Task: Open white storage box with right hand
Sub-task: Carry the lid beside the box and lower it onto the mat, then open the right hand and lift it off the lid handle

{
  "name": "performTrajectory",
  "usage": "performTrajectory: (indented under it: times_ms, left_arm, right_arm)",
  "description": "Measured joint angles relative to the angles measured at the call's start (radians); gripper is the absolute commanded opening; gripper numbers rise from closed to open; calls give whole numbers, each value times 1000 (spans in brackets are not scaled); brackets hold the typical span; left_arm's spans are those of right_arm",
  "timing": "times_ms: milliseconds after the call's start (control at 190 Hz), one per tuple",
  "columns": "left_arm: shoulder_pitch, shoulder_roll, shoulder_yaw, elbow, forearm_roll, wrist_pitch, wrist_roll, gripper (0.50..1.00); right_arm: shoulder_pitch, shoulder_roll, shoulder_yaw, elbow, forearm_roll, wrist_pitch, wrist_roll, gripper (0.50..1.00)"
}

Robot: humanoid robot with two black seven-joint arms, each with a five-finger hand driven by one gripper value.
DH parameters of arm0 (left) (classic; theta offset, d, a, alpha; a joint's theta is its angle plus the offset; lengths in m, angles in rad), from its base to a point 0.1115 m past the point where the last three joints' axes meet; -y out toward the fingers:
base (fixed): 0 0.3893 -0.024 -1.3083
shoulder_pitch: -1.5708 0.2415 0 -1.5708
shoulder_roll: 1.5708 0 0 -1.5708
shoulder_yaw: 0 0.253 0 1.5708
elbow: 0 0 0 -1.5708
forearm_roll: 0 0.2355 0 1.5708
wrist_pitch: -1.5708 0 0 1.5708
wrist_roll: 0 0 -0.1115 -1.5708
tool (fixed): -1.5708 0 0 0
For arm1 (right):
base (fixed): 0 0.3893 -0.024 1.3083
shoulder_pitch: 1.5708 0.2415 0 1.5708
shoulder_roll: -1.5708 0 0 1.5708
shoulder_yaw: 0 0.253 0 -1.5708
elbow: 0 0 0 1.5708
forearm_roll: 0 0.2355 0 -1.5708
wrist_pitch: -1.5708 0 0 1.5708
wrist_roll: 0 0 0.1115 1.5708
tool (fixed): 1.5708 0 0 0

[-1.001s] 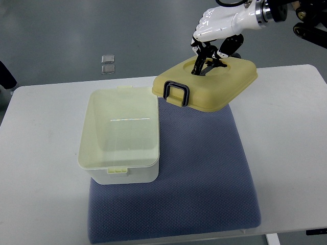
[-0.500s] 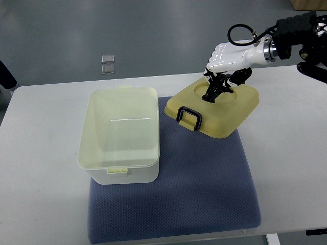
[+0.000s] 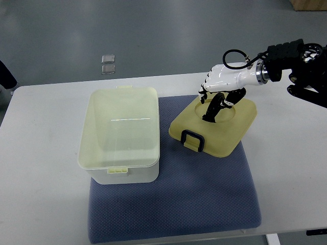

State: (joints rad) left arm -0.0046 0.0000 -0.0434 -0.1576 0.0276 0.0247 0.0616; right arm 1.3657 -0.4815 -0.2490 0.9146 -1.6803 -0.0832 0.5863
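The right hand (image 3: 220,87) wears a glossy white shell over its back and wrist, with black fingers (image 3: 213,108) and dark joints showing beneath. A silver metal ring joins the wrist to a black forearm (image 3: 294,56), ribbed and matte where it meets the ring. A black cable (image 3: 234,53) loops up from the white wrist housing and runs back toward the forearm.

my right hand (image 3: 218,91) grips the yellow lid (image 3: 214,125) by its recessed centre, lid resting on the blue mat (image 3: 204,194) just beside the open storage box (image 3: 120,133).
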Motion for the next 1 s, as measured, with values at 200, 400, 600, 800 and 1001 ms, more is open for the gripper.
performTrajectory:
  times_ms: [200,400,600,800,1001]
  left_arm:
    - [0,0,0,0,0,0,0,1000]
    - [0,0,0,0,0,0,0,1000]
    - [0,0,0,0,0,0,0,1000]
    - [0,0,0,0,0,0,0,1000]
    - [0,0,0,0,0,0,0,1000]
  right_arm:
    - [-1,2,2,7,12,-34,10,919]
    - [39,-23,6,11,97,76,16,919]
    - [59,-63,87,15,170,335,6,926]
    - [15,-75,219,6,331,442,-1,926]
    - [-79,-69,386,-38,710,443,-119,926]
